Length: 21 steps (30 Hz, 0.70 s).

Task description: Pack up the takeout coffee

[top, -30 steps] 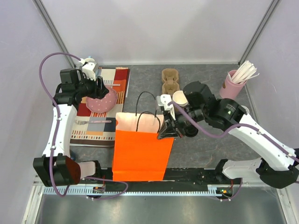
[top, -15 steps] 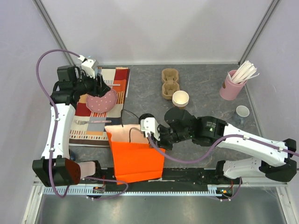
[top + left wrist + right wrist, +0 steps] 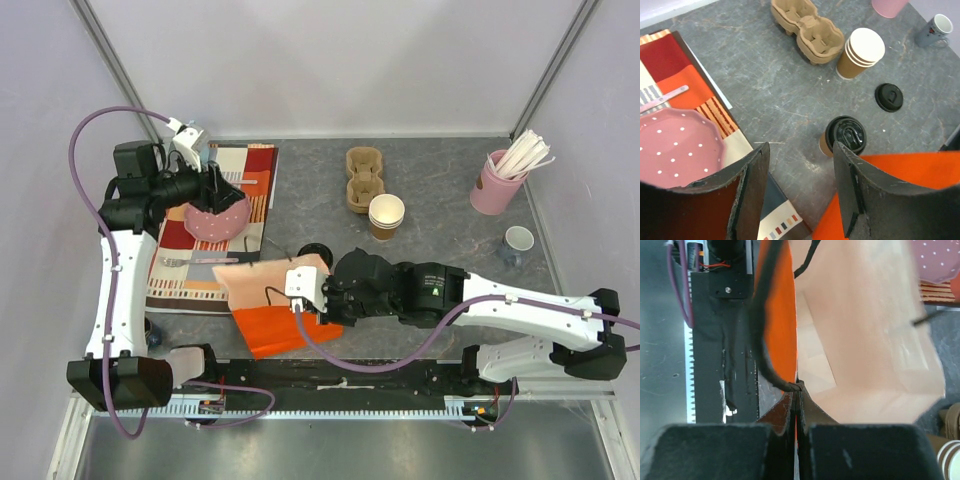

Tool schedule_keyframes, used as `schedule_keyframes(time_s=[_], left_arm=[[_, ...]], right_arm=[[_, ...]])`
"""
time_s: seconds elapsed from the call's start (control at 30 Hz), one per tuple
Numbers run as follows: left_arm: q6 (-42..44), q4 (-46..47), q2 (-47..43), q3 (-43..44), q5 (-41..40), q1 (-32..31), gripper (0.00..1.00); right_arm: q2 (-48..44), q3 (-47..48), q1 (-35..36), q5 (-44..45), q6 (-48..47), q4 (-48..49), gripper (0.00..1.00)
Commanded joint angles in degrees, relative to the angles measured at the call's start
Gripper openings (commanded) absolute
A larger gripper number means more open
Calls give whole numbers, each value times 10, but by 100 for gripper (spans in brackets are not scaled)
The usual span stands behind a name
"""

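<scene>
Now that our right gripper (image 3: 796, 412), pinched shut on the rim of the orange bag (image 3: 285, 328), has lowered it and swung it more upright, the takeout coffee (image 3: 844, 136) stands exposed just beyond the bag's mouth, unpacked; farther off, our left gripper (image 3: 800, 170) hovers half open and empty

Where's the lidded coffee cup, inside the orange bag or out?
Out: the lidded coffee cup stands upright on the table, beside the orange bag.

Right gripper (image 3: 796, 405) pinched tight on orange bag (image 3: 785, 330) edge, bottom center. Pale bag interior fills center and right. Black handle cord (image 3: 761, 315) runs down upper left. Pink dotted bowl (image 3: 940, 260) upper right corner.
</scene>
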Motion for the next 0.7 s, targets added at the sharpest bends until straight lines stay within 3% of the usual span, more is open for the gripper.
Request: schedule_keyframes(time_s=[0.0,0.33,0.37,0.47,0.67], left_arm=[[28,-52,-17,28,63,-2,61],[96,-114,-26,22,56,-2,61],[98,-114,-27,21,55,-2,61],[100,-113,-28,19,54,-3,61],[102,-112,-26,19,48,-2,61]], right_arm=[[9,-6,15,60,-9,43,0],[29,-2,20,22,-5,43,1],[31,-1,20,22,-1,42,18],[32,5,19,7,2,41,47],[12,47,19,-19,11,40,67]])
